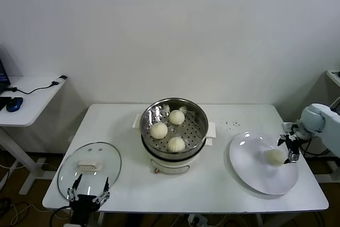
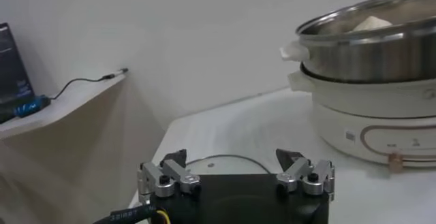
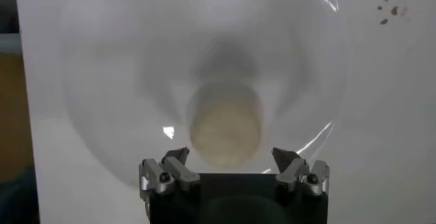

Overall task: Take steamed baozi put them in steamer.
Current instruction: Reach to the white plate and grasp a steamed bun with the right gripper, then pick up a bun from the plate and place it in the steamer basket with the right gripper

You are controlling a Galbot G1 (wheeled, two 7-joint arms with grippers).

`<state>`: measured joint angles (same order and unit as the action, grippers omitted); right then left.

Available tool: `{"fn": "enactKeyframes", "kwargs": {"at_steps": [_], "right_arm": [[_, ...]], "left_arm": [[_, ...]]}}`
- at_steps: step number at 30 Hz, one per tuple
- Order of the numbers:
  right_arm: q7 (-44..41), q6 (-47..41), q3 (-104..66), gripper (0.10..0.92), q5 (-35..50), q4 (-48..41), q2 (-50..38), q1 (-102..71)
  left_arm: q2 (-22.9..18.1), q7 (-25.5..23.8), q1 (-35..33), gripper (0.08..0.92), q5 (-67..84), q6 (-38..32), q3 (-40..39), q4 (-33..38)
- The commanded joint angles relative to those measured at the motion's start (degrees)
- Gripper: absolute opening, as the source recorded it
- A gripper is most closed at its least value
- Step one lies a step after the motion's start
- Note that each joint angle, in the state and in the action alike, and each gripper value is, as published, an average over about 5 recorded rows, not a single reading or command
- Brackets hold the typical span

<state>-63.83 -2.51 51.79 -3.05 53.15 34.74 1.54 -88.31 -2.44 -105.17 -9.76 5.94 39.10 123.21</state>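
Steamer [image 1: 174, 126]: we count three baozi [image 1: 159, 130] on its perforated floor, two toward the back and one nearer the front, all apart from each other. It stands mid-table [image 1: 159, 184], uncovered.

Plate [image 1: 255, 176]: to the steamer's right, holding the fourth bun [image 1: 275, 156] near its right side.

Lid [image 1: 89, 164]: glass, flat on the table at the front left, well apart from the steamer.

Right gripper [image 1: 291, 147]: over the plate, at the bun's right; its fingers [image 3: 174, 166] stand wide open and grip nothing. From the head view we cannot tell whether they touch the bun.

Left gripper [image 1: 88, 191]: at the table's front left edge by the lid, fingers [image 2: 172, 167] spread wide, empty.

Side desk [image 1: 32, 99]: at the far left, carrying a blue mouse [image 1: 14, 103] and a cable [image 1: 40, 86].

View notes: the right wrist view shows the bun lying between the open fingertips, just ahead of them, and dark specks [image 3: 385, 6] on the table beyond the plate. The left wrist view gives the steamer from the side, steel bowl on a white base [image 2: 375, 123], with one bun's top [image 2: 371, 22] peeking over the rim; the buns' count we get from the head view only.
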Motion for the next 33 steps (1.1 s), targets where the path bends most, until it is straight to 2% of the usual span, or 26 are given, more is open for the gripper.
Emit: {"fn": "enactKeyframes", "kwargs": {"at_steps": [1,11,24,33], "right_arm": [[-0.56,1.29,-5.52,0.823,-3.18,-4.9,4.23,-4.48],[-1.17,1.49,-4.55,0.815,-3.25,-5.12,4.57,-3.9],[-1.36,0.85,-2.21,0.591,-0.81,-3.46,3.38,-1.88],[-0.53,-2.78,6.22,0.552,9.61,2.1,1.51,9.3]], "left_arm": [[-0.12,0.03,0.1,0.823,-0.38,0.14,-0.02,-0.07],[-0.05,0.08,0.21,0.823,-0.49,0.28,-0.04,-0.11],[-0.01,0.06,0.06,0.823,-0.49,0.01,-0.26,-0.21],[0.3,-0.03,0.1,0.823,-0.25,-0.38,-0.48,-0.6]]}}
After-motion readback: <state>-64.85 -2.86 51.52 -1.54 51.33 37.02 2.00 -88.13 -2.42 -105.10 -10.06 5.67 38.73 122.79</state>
